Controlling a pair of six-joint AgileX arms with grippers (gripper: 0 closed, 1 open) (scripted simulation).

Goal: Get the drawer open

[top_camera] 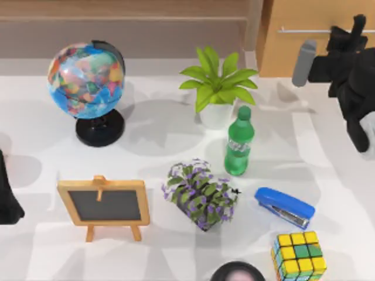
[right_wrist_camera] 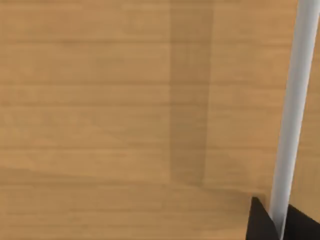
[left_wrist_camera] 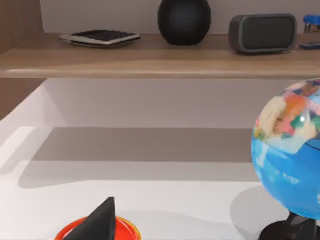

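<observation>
Left gripper is parked at the table's left edge; can't tell its finger state. The right gripper is up against the drawer, fingers straddling the handle, looks about pinched on it. I'd squeeze firm, then pull straight back and level so the bar doesn't slip.

The top view looks down at a slant on the white worktop, the globe toward its left. The left wrist view sits low, facing level past the same globe to a wooden shelf behind it. The right wrist view presses close against the drawer, its silver handle beside the fingers; the top view shares that drawer, right of the globe.
</observation>
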